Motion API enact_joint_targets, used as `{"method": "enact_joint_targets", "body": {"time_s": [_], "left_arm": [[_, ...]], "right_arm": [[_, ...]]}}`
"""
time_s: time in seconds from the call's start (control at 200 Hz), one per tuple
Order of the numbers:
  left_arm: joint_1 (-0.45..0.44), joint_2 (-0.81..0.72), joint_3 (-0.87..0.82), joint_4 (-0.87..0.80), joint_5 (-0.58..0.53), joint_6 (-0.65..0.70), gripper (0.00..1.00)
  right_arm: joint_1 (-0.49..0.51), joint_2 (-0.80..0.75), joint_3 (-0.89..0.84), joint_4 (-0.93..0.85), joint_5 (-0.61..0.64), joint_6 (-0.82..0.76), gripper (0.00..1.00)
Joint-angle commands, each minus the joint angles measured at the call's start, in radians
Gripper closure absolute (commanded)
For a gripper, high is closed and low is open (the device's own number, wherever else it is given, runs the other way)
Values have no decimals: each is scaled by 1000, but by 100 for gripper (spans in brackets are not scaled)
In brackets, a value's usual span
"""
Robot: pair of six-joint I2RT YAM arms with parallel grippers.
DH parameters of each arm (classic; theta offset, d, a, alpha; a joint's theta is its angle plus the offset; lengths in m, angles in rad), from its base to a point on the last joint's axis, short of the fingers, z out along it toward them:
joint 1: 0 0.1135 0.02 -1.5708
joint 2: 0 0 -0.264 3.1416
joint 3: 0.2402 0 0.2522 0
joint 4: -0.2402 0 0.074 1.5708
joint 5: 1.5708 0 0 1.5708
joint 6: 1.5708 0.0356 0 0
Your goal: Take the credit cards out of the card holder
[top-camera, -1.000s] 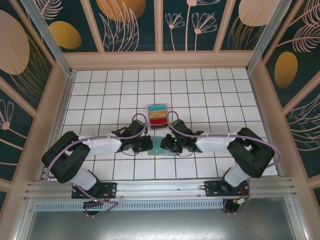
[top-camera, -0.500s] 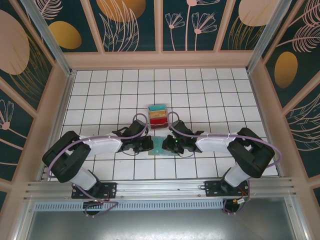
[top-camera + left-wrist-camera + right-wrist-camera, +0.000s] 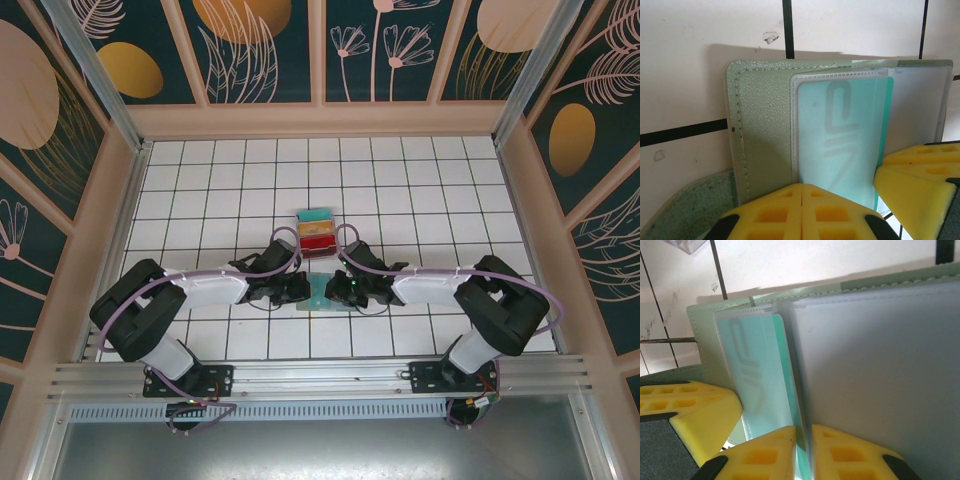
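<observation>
My yellow fingers hide the near end of the card. From above they cover most of the holder, its pockets too small to make out.

Facing each other, the left pincer and right pincer sit closed or nearly so.

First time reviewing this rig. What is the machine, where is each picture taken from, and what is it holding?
These are two robot arms bolted at the near edge of a tiled table. The overhead view looks down from behind them; the two close-ups come from wrist cameras, and the yellow blocks are fingertip pads. Mid-table is an open grey-green card holder with a teal card in a clear sleeve. Beyond it sits a stack of teal, tan and red cards. The left gripper is shut on the card holder; the right gripper is closing on the free edge of the teal card.
</observation>
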Motion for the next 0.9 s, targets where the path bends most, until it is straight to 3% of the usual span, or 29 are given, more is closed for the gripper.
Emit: {"method": "enact_joint_targets", "body": {"time_s": [0.0,0.175,0.896], "left_arm": [[-9,23,12,-26,4,-5,92],[-11,22,10,-27,3,-5,92],[-11,13,11,-58,-21,5,92]], "right_arm": [[-5,-3,-17,11,-13,-10,90],[-6,-8,-20,23,-22,-9,100],[-79,-136,-97,-37,-8,-38,100]]}}
